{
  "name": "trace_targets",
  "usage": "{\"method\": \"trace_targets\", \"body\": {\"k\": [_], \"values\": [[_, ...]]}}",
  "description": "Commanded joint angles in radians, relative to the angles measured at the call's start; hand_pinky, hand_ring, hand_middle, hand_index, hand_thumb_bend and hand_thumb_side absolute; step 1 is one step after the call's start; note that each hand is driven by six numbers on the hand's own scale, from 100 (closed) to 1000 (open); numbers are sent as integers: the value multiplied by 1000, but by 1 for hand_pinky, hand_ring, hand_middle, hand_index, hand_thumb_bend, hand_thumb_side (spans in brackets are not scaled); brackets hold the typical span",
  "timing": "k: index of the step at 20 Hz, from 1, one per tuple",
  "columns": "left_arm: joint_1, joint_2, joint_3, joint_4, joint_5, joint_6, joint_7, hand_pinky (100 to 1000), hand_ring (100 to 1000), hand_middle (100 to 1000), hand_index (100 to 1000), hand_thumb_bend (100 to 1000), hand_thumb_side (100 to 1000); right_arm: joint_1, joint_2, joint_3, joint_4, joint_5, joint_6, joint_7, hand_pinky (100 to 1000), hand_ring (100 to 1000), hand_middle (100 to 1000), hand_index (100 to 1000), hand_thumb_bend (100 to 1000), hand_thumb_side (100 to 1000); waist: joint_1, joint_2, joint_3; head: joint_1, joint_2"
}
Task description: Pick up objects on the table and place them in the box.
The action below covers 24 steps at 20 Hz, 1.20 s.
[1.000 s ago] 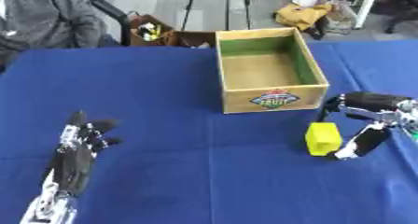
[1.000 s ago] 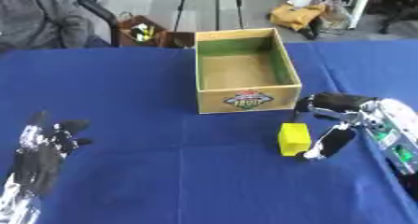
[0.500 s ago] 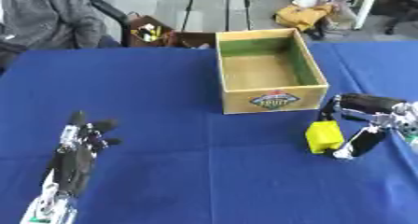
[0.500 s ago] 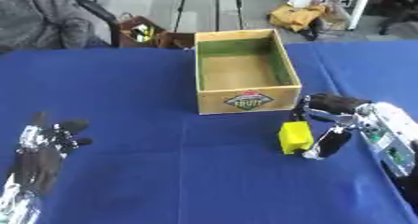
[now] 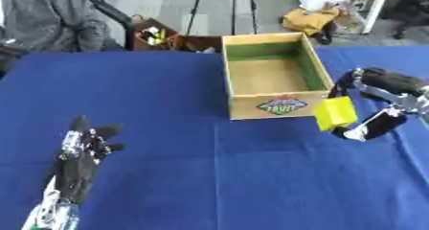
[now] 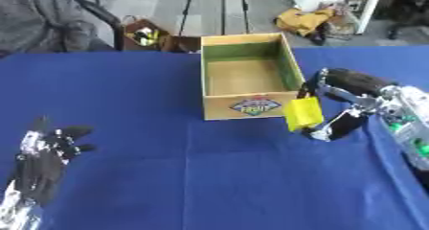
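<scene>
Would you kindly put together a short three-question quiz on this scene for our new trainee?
1. True or false: the yellow block already lies inside the wooden box.
2. Which hand holds the yellow block? A) left hand B) right hand C) neither
3. Fill in: the left hand shows open near the lower ____ corner of the view, above the blue table.

Key:
1. False. The block is held beside the box's front right corner, outside it; the box looks empty.
2. B. The right hand's fingers and thumb are curled round the block.
3. Left.
</scene>
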Motion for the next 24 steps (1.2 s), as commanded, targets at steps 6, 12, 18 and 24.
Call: {"method": "trace_targets", "body": {"k": [6, 12, 18, 24], "values": [[-24, 14, -32, -11, -5, 6, -29, 730, 882, 710, 657, 356, 1000, -157, 20, -90, 248, 85, 127, -162, 791, 784, 376, 393, 114, 177, -15, 1, 82, -27, -46], [-57, 4, -63, -14, -3, 12, -59, 730, 882, 709, 657, 358, 1000, -228, 52, -142, 475, 220, 220, -377, 808, 807, 445, 462, 100, 221, -32, 20, 182, -88, -85], [-73, -1, -78, -16, 0, 15, -76, 730, 882, 709, 657, 357, 1000, -243, 64, -156, 562, 287, 248, -492, 812, 812, 457, 475, 100, 236, -36, 27, 229, -129, -101], [-79, -2, -82, -17, 0, 15, -80, 730, 882, 709, 656, 356, 1000, -236, 74, -149, 583, 300, 238, -500, 917, 871, 674, 713, 223, 568, -32, 34, 238, -148, -106]]}}
